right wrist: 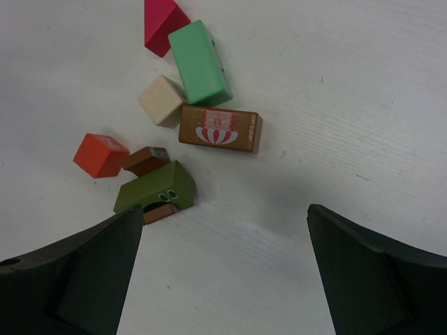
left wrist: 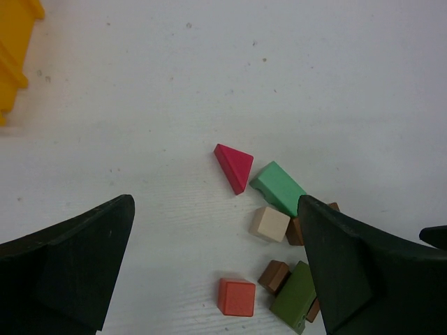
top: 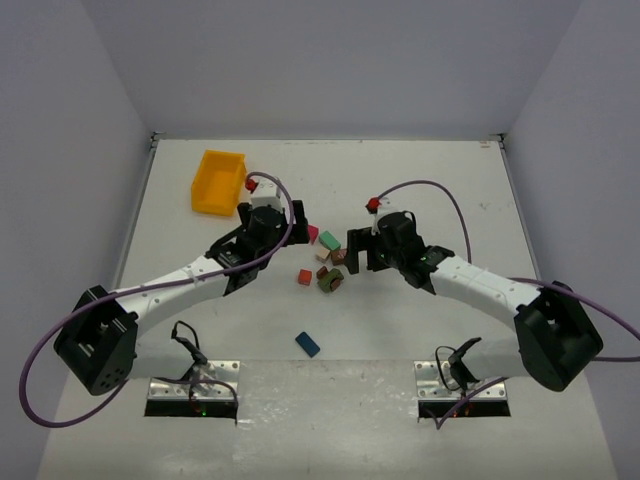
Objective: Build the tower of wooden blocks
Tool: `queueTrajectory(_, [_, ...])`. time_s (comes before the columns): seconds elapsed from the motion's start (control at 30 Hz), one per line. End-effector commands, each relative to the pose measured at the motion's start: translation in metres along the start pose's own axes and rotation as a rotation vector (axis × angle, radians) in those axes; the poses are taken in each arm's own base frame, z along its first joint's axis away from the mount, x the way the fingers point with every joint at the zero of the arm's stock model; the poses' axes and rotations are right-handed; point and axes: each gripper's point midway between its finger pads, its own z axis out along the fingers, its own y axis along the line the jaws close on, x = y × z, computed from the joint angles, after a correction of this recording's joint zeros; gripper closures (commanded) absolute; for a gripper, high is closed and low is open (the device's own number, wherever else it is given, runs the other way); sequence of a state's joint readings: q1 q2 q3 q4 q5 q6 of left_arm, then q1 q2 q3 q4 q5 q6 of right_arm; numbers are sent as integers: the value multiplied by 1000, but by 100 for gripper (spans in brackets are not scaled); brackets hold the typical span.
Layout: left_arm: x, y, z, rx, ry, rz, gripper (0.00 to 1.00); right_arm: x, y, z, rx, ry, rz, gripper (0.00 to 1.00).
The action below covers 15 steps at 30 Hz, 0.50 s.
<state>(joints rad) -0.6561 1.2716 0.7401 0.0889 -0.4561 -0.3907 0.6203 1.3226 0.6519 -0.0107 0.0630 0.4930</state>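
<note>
Wide open, empty: left claw [left wrist: 215,202], right claw [right wrist: 223,209]. Half hidden under olive wooden arch block [right wrist: 155,188]: brown wooden block [right wrist: 159,213]. Frame edge crops yellow-orange plastic bin [left wrist: 10,63]. Speckled white counter [top: 420,190], grey walls [top: 320,60].

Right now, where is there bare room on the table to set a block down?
Free: the far table from the yellow bin across to the right edge, and the near middle, around the lone blue block. Crowded: the gap between the left pincer and right pincer, where the wood blocks cluster.

Table [top: 420,170] holds scattered blocks [top: 329,241], yellow bin [top: 218,182].
</note>
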Motion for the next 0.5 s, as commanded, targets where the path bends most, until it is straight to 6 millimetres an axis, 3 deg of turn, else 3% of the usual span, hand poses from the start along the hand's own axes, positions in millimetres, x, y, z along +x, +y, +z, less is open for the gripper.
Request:
queueTrajectory(0.0, [-24,-2,-5,75,-86,-62,0,-26,11,3,9,-63,-39,1])
queueTrajectory(0.13, [-24,-3,-5,212,-60,-122,0,-32,16,5,8,-71,-47,1])
queueTrajectory(0.27, [-26,17,1,141,-79,-164,0,-32,25,10,-4,-56,-94,1])
queueTrajectory(0.47, [-25,20,4,131,-79,-162,0,-10,53,18,-120,17,-317,1])
